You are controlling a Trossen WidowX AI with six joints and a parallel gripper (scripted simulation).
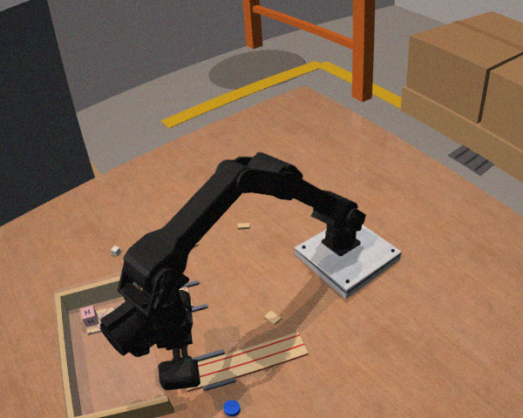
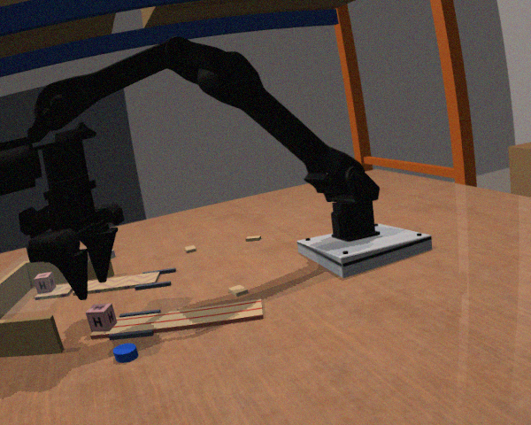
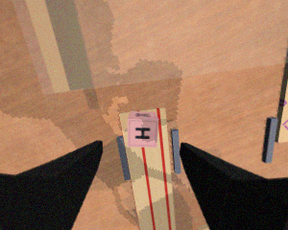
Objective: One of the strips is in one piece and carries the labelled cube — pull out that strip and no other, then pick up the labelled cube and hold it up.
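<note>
The gripper (image 1: 179, 373) (image 2: 92, 290) (image 3: 141, 147) stands parted with nothing between its fingers, pointing down above the far end of the red-lined strip (image 1: 270, 352) (image 2: 211, 314) (image 3: 151, 196). The labelled cube (image 2: 101, 317) (image 3: 142, 130) sits on that end; in the wrist view it lies between the two fingertips from side to side but a little ahead of them, so the hand probably needs a small shift outward, away from the arm's base, before it lowers. The strip's long axis runs back toward the base side, and the fingers part across it. Low dark rails (image 2: 131, 334) (image 3: 176, 150) flank the strip just behind the cube, and a descent there could catch them. The walled tray (image 1: 64, 351) (image 2: 20, 338) (image 3: 53, 57) stands beyond, its near wall close on one side; the blue disc (image 1: 231, 407) (image 2: 125, 352) lies near the outer rail. Straight up looks the freest way out.
</note>
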